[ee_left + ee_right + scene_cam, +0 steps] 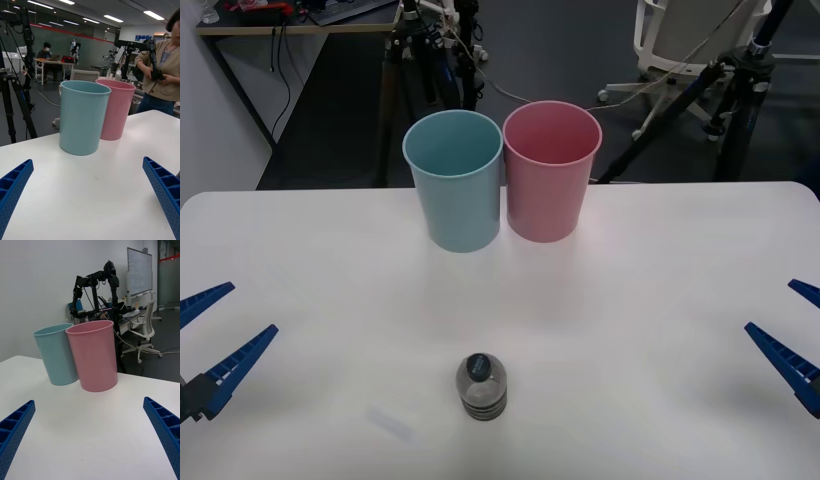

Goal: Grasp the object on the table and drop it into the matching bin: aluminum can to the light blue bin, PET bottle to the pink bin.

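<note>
The PET bottle [482, 386] is standing upright on the near middle of the white desk [660, 300], its dark cap facing up toward the front camera, with a ribbed body showing below it. Far behind it, near the desk's far edge, the light blue bin [455, 180] and the pink bin [551, 170] are standing side by side, the blue one on the left and the pink one on the right, their rims touching or all but touching; both are sitting upright with open mouths. The left gripper [208, 335] is hovering at the near left edge of the desk with its blue ribbed jaws spread wide apart and gripping nothing, well apart from the bottle. The right gripper [795, 330] is hovering at the near right edge, its jaws likewise spread wide and gripping nothing, also well away from the bottle. The bottle is standing roughly midway between the two grippers
</note>
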You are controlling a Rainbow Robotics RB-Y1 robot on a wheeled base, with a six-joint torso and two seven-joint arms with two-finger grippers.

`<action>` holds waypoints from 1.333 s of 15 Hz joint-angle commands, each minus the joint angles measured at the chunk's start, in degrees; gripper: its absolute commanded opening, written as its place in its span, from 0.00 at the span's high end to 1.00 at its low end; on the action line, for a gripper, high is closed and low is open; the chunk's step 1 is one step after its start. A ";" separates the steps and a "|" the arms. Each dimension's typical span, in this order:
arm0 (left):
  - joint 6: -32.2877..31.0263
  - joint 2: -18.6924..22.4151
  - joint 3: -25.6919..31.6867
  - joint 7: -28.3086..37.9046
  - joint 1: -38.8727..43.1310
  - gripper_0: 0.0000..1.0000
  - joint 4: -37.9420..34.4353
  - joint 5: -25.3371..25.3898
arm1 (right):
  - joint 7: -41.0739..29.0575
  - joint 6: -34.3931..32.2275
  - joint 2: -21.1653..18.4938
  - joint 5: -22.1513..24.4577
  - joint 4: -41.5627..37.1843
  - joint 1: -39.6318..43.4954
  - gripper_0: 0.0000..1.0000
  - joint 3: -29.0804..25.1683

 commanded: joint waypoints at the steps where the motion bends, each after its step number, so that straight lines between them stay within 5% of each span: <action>1: 0.00 0.00 0.00 0.00 0.00 0.00 0.00 0.00 | 0.00 -0.84 0.41 0.55 -0.27 -0.22 0.00 0.56; 7: 0.00 0.00 0.00 0.00 0.00 0.00 0.00 0.00 | 1.41 -1.63 -0.64 0.11 -2.29 2.76 0.00 3.19; 13: 0.00 0.00 0.00 0.00 0.00 0.00 0.00 0.00 | 18.28 -0.58 -0.82 0.02 -2.03 4.26 0.00 9.17; 20: 0.00 0.00 0.00 0.00 0.00 0.00 0.00 0.00 | 22.41 -0.40 -2.58 0.02 0.69 4.08 0.00 18.75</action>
